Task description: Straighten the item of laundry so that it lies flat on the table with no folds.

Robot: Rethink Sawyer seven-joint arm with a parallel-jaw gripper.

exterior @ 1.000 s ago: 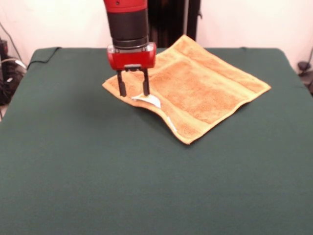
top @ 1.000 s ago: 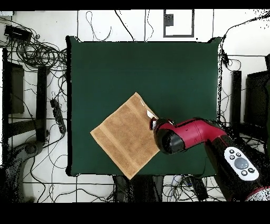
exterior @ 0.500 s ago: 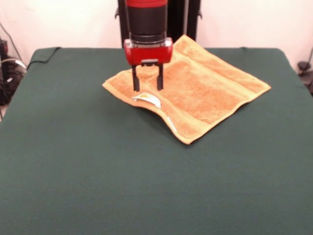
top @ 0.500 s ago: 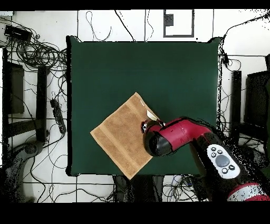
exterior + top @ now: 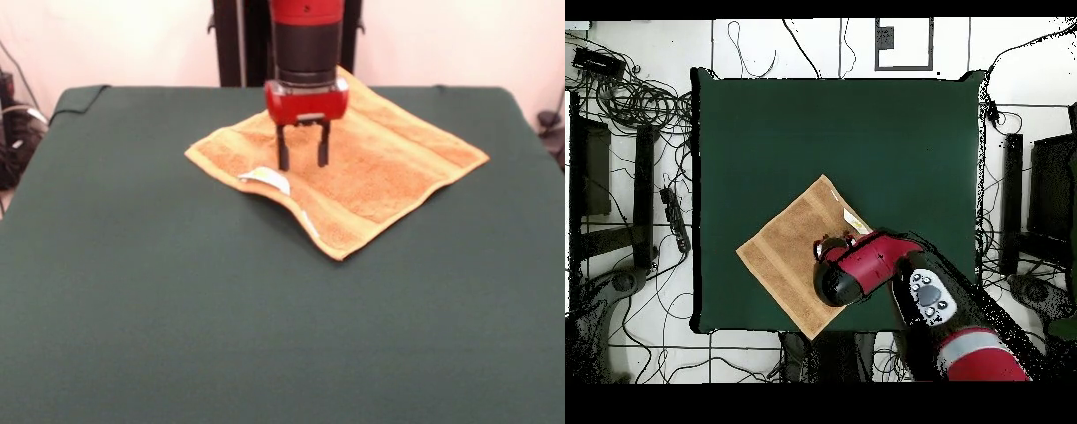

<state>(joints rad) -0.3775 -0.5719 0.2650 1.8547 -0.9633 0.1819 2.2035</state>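
While the towel (image 5: 349,163) lies spread on the table (image 5: 159,309), its label (image 5: 267,179) edge is rumpled. Above the towel's middle, the gripper (image 5: 301,159) hangs released, holding nothing.

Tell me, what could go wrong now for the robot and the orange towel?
The open gripper hangs over the middle of the square orange-tan terry towel. If its fingers pinch there, they may bunch up a new fold. The towel's near edge by the small white label looks wavy and a bit lifted off the dark green cloth table, so that spot may stay unflat. Dragging could also slide the whole towel.
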